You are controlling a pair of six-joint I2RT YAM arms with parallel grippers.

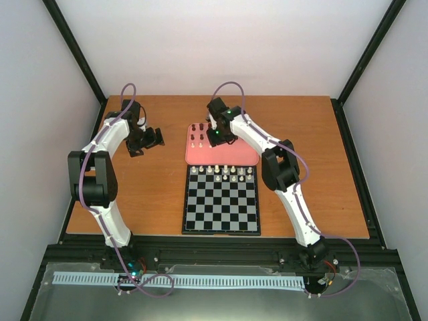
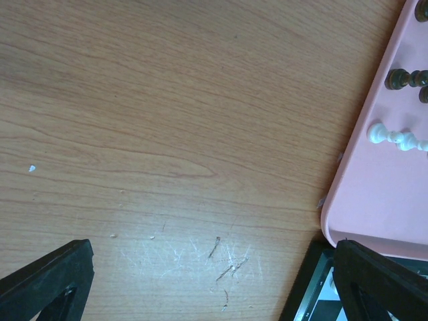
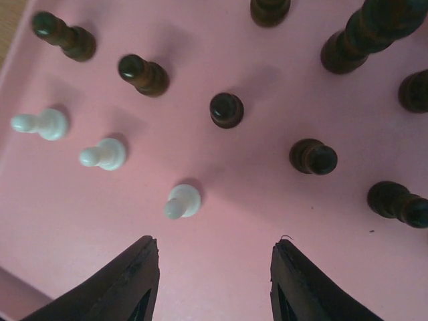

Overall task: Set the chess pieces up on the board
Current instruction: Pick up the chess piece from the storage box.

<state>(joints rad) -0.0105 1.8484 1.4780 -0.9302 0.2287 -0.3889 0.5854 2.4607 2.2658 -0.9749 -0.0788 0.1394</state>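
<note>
judged light, stiff and tippy, the chess pieces (image 3: 182, 201) standing on the pink tray (image 3: 80, 221) mid-frame are best pinched at the waist by the right jaws, spread and empty like the left jaws.

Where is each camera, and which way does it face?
Top external: above and behind the white left arm and right arm, both showing, looking down at the brown wooden table, black-and-grey checkered chessboard and pink rounded tray.
Left wrist: on the left arm, facing bare wood beside the tray; open left tool shows.
Right wrist: on the right arm, facing cream chess pieces and dark ones in the tray; open right tool shows.
Shared: all show the tray.
</note>
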